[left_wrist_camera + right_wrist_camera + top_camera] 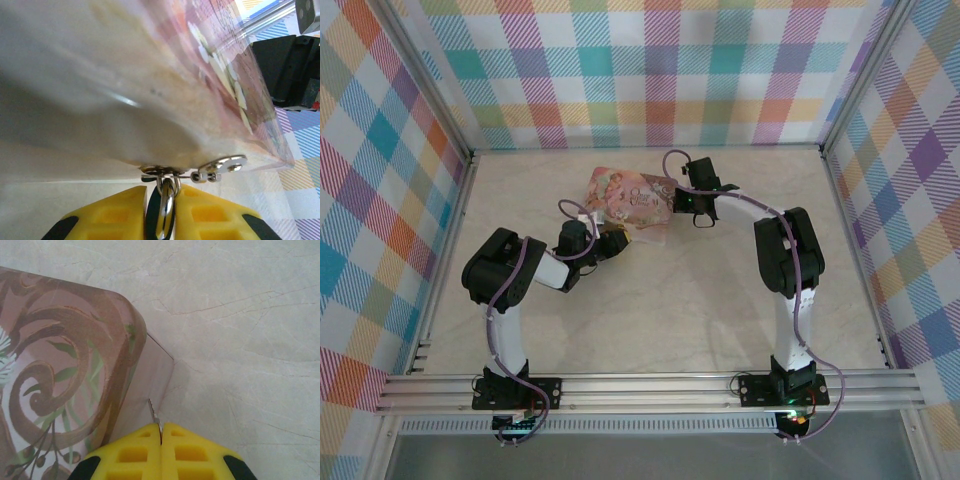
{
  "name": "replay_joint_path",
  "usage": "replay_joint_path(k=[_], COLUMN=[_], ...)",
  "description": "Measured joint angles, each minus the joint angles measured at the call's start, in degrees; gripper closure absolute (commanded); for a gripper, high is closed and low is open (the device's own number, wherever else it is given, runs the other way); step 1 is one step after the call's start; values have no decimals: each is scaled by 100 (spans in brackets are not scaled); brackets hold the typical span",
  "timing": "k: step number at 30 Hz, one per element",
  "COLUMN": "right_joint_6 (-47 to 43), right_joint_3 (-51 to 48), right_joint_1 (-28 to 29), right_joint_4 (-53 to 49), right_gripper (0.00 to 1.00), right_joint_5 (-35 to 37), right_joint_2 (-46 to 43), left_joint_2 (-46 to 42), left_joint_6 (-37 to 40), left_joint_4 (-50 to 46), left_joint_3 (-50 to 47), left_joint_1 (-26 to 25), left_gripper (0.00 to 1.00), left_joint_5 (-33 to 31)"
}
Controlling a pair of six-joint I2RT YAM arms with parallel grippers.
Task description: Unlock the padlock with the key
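Note:
The padlock is a tiny shiny metal piece seen edge-on, hanging by its shackle from the hasp on the pink picture-covered box. My left gripper is closing on the padlock, its yellow fingers on both sides. In the top view this gripper sits at the box's near edge. My right gripper is shut on the key, whose small toothed blade sticks out beside the box's side wall. That gripper is at the box's right end.
The marble-patterned tabletop is ringed by checked walls and metal rails. The box lies at the back middle, tilted up in the left wrist view. Bare tabletop lies right of the key.

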Motion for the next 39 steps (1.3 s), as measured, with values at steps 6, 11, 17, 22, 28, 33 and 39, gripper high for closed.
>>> replay_joint_path(k=[6, 11, 17, 22, 28, 33, 39], right_joint_6=[-4, -42, -225, -527, -643, -586, -332], right_joint_3=[0, 20, 450, 975, 1191, 704, -551], right_joint_1=[4, 20, 76, 68, 55, 52, 15], right_joint_4=[-2, -44, -323, -645, -787, -787, -793], right_gripper=[100, 100, 100, 100, 100, 100, 100], right_joint_5=[22, 33, -11, -101, -162, -103, 57], right_joint_2=[0, 0, 94, 354, 483, 197, -767], left_joint_2=[-26, -210, -310, -310, -350, -608, -960], left_joint_6=[76, 221, 372, 428, 354, 142, -151], left_joint_4=[-83, -573, -990, -1126, -1231, -1818, -3021], left_joint_3=[9, 70, 164, 240, 269, 326, 610], left_joint_1=[17, 26, 26, 9, 4, -28, -142], left_gripper=[86, 87, 88, 89, 89, 89, 89], left_joint_5=[76, 114, 195, 282, 273, 286, 321])
